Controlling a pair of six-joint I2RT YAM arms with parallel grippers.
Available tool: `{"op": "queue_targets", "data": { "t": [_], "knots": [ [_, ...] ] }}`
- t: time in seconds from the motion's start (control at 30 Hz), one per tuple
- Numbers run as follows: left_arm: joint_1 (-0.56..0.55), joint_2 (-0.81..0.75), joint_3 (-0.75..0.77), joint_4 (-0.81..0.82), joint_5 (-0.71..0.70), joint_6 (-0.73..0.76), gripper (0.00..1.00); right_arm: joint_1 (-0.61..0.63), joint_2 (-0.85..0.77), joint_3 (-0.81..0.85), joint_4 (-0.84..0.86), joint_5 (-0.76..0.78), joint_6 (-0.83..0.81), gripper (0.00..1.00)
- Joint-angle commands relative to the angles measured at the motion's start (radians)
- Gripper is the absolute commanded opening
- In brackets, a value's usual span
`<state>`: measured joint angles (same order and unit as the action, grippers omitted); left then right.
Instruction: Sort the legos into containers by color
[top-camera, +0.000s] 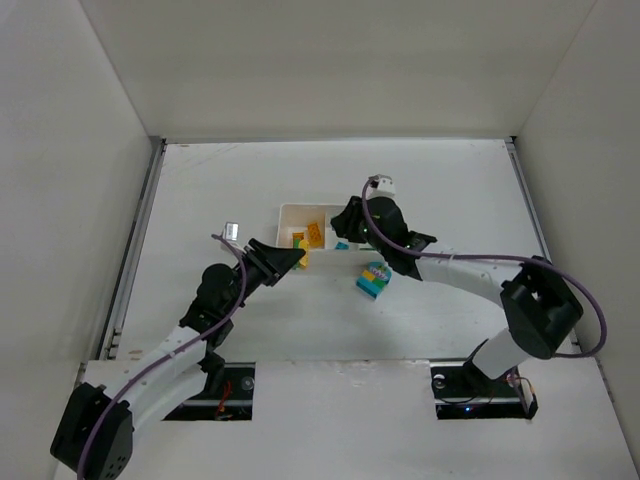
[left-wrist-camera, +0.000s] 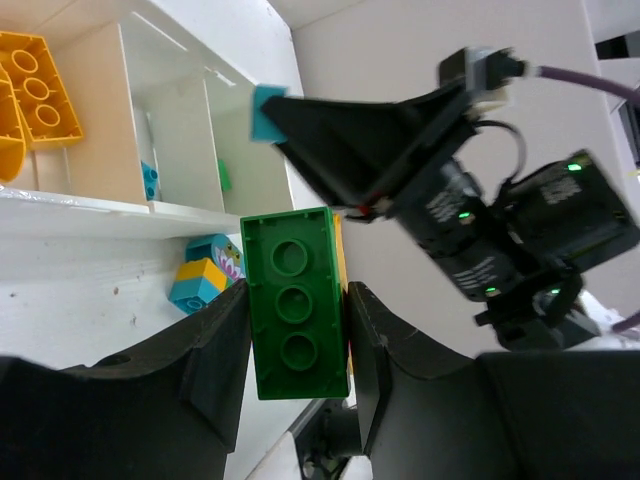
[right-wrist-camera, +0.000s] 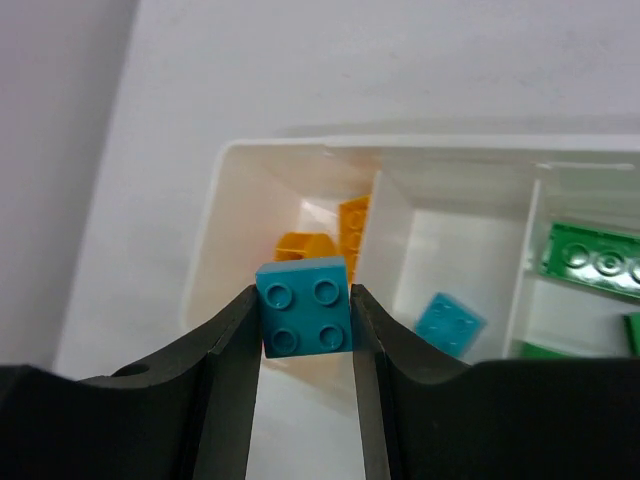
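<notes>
The white tray (top-camera: 284, 218) has three compartments. In the right wrist view its left compartment (right-wrist-camera: 235, 250) holds yellow bricks (right-wrist-camera: 340, 238), the middle one a cyan brick (right-wrist-camera: 448, 325), and the right one green bricks (right-wrist-camera: 590, 262). My right gripper (right-wrist-camera: 305, 312) is shut on a cyan 2x2 brick (right-wrist-camera: 305, 320) above the tray's middle part; it also shows from above (top-camera: 346, 228). My left gripper (left-wrist-camera: 297, 305) is shut on a green brick (left-wrist-camera: 293, 300) with a yellow layer stuck behind it, just in front of the tray (left-wrist-camera: 120, 212); it also shows from above (top-camera: 295, 257).
A mixed clump of cyan, yellow and green bricks (top-camera: 373, 280) lies on the table in front of the tray, and also shows in the left wrist view (left-wrist-camera: 203, 276). The right arm (left-wrist-camera: 480, 240) reaches across close to my left gripper. White walls enclose the table.
</notes>
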<state>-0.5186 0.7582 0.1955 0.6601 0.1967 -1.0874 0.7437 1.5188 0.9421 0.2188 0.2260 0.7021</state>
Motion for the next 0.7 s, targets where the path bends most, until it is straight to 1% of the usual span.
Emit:
{"op": "queue_targets", "data": {
  "t": [0.0,0.17,0.2,0.3,0.37,0.43,0.53,0.6,0.67],
  "knots": [
    [0.025,0.000,0.047,0.033,0.061,-0.071,0.18,0.016,0.041,0.050,-0.082,0.079,-0.095,0.29],
    [0.041,0.029,0.044,0.052,0.084,-0.101,0.18,0.024,0.072,0.069,-0.076,0.105,-0.095,0.35],
    [0.039,0.032,0.042,0.058,0.086,-0.106,0.18,0.027,0.076,0.073,-0.082,0.110,-0.096,0.39],
    [0.041,0.043,0.042,0.072,0.095,-0.124,0.18,0.030,0.066,0.072,-0.078,0.118,-0.095,0.57],
    [0.042,0.044,0.042,0.087,0.109,-0.131,0.18,0.033,0.032,0.061,-0.072,0.111,-0.085,0.62],
    [0.042,0.043,0.039,0.101,0.109,-0.143,0.19,0.041,-0.015,0.038,-0.064,0.105,-0.081,0.65],
    [0.047,0.053,0.047,0.113,0.121,-0.160,0.19,0.052,-0.098,-0.005,-0.044,0.092,-0.058,0.66],
    [0.047,0.055,0.050,0.127,0.129,-0.170,0.19,0.075,-0.178,-0.067,-0.015,0.073,-0.024,0.63],
    [0.048,0.056,0.047,0.145,0.127,-0.190,0.19,0.102,-0.259,-0.155,0.066,0.032,0.035,0.62]
  ]
}}
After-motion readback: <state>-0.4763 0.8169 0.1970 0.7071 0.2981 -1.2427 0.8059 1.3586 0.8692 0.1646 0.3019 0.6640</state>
